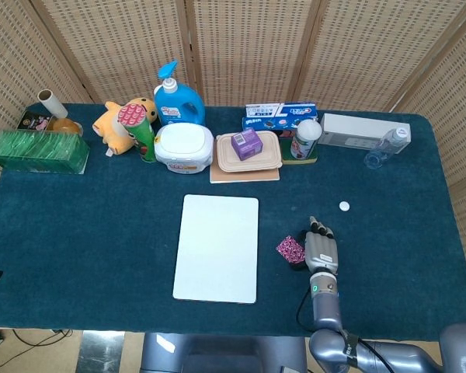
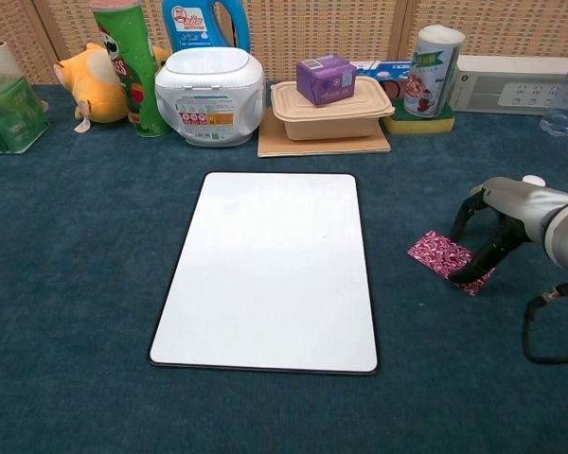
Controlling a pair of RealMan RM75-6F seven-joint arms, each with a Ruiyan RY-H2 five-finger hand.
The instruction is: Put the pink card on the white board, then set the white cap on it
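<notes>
The pink patterned card (image 1: 290, 249) (image 2: 439, 253) lies flat on the blue cloth, just right of the white board (image 1: 217, 247) (image 2: 270, 265). My right hand (image 1: 320, 247) (image 2: 507, 219) arches over the card's right edge, and its dark fingertips (image 2: 473, 270) touch down at that edge. The fingers are spread and nothing is lifted. The small white cap (image 1: 344, 206) (image 2: 533, 180) sits on the cloth behind the hand, partly hidden by it in the chest view. Of my left hand, only a dark fingertip shows, at the left edge of the head view.
Along the back stand a green box (image 1: 37, 151), plush toy (image 1: 120, 123), chip can (image 1: 142, 130), detergent bottle (image 1: 177, 97), wipes tub (image 1: 184, 147), lidded container with a purple box (image 1: 248, 149), canister (image 1: 306, 138), white box (image 1: 361, 129) and clear bottle (image 1: 388, 146).
</notes>
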